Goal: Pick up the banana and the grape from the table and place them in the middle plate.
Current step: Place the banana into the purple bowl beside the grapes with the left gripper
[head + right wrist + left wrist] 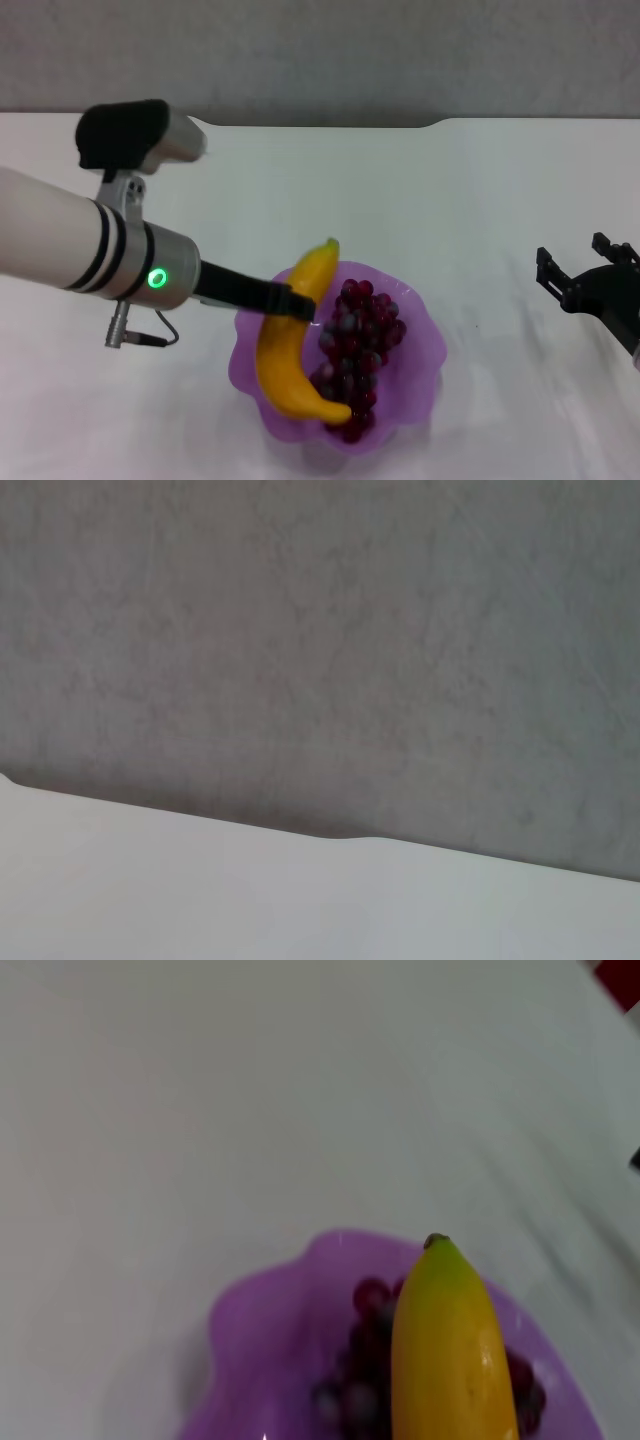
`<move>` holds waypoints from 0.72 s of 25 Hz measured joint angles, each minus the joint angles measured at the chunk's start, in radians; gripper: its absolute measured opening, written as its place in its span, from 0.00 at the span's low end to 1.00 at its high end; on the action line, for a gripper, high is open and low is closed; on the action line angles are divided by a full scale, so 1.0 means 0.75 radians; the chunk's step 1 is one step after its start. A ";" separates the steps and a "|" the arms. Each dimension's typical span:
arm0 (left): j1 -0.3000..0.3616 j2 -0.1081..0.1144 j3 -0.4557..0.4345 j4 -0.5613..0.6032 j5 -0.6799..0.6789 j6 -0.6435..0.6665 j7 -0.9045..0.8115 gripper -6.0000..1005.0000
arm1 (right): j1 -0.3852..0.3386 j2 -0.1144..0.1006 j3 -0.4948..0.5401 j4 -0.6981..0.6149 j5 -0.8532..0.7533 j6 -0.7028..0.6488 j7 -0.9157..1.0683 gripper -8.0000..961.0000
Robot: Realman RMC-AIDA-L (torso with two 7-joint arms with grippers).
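The left arm enters the head view from the left edge and reaches diagonally toward the centre. Its forearm is white with black rings, followed by a silver wrist section carrying a lit green ring indicator. A camera module with a black cap is mounted on a bracket above the wrist. A cable connector hangs below the wrist. The left end effector is black, extends forward and down, and its fingers are closed around the banana at the upper half.

The right end effector is black, sits low at the right edge above the bench, fingers spread apart, holding nothing.
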 joint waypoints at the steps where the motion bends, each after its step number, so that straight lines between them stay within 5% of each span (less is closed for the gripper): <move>1: 0.003 0.001 -0.013 0.019 -0.020 0.027 0.021 0.49 | 0.000 0.000 -0.001 0.001 0.000 0.000 0.000 0.83; 10: 0.022 -0.001 0.003 0.167 -0.020 0.268 0.074 0.49 | 0.000 0.000 -0.004 0.004 -0.002 0.000 0.000 0.83; 18: 0.023 -0.004 0.052 0.243 -0.031 0.317 0.057 0.49 | 0.000 -0.001 -0.004 0.006 -0.002 0.000 0.000 0.83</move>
